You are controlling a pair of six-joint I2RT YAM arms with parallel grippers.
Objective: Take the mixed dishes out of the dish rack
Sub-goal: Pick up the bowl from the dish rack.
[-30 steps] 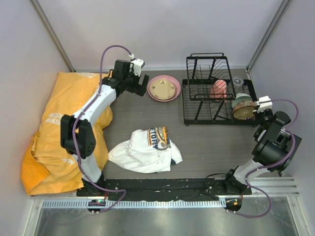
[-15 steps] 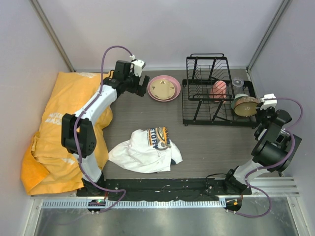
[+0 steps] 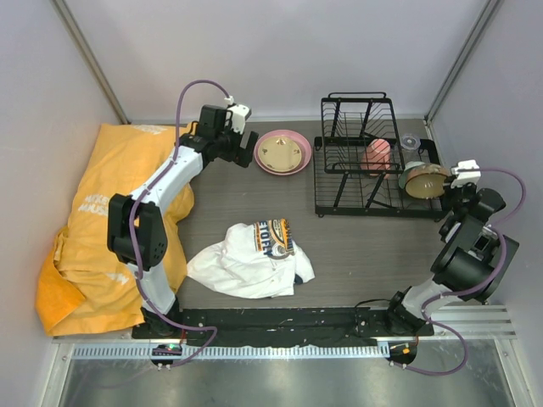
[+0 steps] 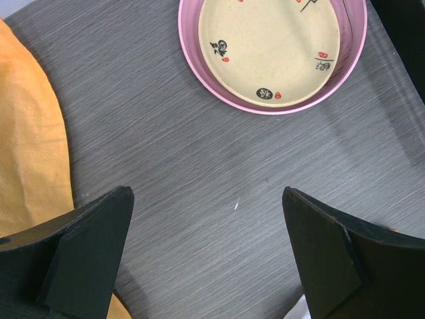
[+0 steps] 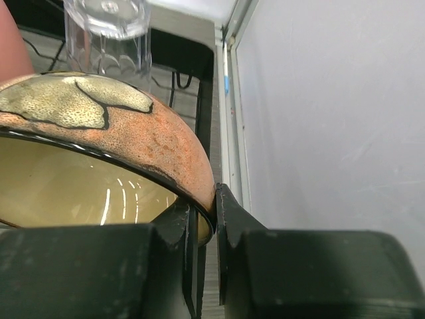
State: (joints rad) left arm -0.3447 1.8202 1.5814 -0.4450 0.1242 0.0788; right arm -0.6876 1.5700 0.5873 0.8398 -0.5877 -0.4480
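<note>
Clamped on the rim of the tan glazed bowl (image 5: 99,133), the right gripper (image 5: 206,222) can be seen in the right wrist view with its two black fingers (image 5: 234,229) pinched together, one on the inside of the wall and one on the outside. So yeah, that bowl is held, and in the top view the tan glazed bowl (image 3: 422,180) is seen tilted at the right end of the black wire dish rack (image 3: 373,165), its cream inside turned toward the front of the rack. Whether it is touching the rack wires can't be told from these shots.

Right behind the bowl, a clear drinking glass (image 5: 106,36) is standing upside down in the far right corner of the rack. A pink mug (image 3: 376,154) is parked in the middle of the rack, under the raised back frame.

Over on the other side, the left gripper (image 4: 206,256) is spread wide with nothing between its fingers, hovering above bare grey wood-grain tabletop (image 4: 166,153). Just beyond it, the big pink round plate (image 4: 199,73) lies flat on the table with the smaller cream patterned plate (image 4: 269,43) sitting inside it.

A crumpled white printed T-shirt (image 3: 253,259) is lying mid-table, well apart from the rack, and a big orange cloth (image 3: 85,229) is bunched along the left side.
</note>
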